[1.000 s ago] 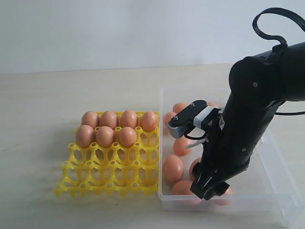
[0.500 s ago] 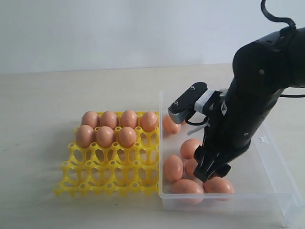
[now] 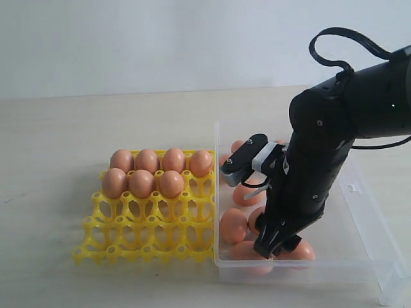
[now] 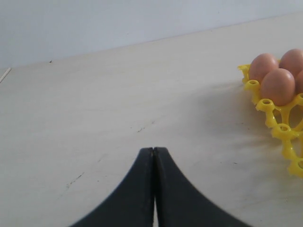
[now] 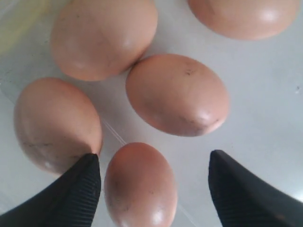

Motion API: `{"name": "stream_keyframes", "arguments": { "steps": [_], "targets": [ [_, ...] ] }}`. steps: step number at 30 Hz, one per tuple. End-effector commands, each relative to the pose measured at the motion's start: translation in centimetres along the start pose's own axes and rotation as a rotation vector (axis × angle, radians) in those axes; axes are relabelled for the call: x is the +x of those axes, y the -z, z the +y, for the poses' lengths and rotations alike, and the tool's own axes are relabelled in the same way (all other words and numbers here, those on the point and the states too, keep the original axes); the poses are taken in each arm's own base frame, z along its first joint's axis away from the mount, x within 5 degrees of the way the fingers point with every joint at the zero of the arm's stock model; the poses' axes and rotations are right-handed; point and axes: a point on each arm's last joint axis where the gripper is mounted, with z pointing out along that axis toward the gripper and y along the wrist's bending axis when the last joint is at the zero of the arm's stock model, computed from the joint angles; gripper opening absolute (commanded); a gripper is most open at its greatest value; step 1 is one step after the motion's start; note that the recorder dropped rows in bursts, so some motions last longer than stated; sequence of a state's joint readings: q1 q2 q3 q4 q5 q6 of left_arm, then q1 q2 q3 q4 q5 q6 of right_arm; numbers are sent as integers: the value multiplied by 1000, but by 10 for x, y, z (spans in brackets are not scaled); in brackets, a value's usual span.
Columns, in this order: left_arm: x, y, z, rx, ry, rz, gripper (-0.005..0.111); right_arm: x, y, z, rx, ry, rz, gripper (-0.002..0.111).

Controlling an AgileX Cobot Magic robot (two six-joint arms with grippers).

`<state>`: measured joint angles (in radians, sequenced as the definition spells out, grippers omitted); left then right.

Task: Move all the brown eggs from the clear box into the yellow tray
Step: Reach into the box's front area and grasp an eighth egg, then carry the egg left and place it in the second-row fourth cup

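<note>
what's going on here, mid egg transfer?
Right gripper is down in the clear box, jaws open either side of a brown egg, not gripped yet. Seven eggs sit in the yellow tray; several lie loose in the box. Left gripper is shut, off beside the tray.

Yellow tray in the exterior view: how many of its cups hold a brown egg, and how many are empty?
Cups holding a brown egg: 7
Empty cups: 9
Total cups in the yellow tray: 16
</note>
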<state>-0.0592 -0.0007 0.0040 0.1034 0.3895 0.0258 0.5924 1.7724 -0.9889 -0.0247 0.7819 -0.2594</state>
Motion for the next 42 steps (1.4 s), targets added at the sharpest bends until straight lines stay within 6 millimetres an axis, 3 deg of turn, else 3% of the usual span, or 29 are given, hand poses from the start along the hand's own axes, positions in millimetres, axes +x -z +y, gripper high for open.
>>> {"name": "stream_keyframes", "arguments": {
  "steps": [1,6,8,10,14,22,26,28,36,42],
  "targets": [
    [-2,0,0,-1,6,-12,0,-2,-7,-1,2,9,12,63],
    [-2,0,0,-1,6,-12,0,7,-26,8,-38,-3,68,60],
    [-2,0,0,-1,6,-12,0,13,-30,10,-51,-13,81,37],
    [-2,0,0,-1,6,-12,0,14,-29,11,-58,-20,87,-1],
    [-2,0,0,-1,6,-12,0,9,1,10,-23,-26,-52,0],
    [-2,0,0,-1,6,-12,0,-7,94,6,63,-169,-706,0],
    [-2,0,0,-1,6,-12,0,-14,113,6,84,-280,-1010,0],
    [-2,0,0,-1,6,-12,0,-18,109,6,97,-279,-1044,0],
    [-2,0,0,-1,6,-12,0,-50,56,9,60,-378,-1081,0],
    [-2,0,0,-1,6,-12,0,-69,25,13,-98,-477,-1206,0]
  ]
}}
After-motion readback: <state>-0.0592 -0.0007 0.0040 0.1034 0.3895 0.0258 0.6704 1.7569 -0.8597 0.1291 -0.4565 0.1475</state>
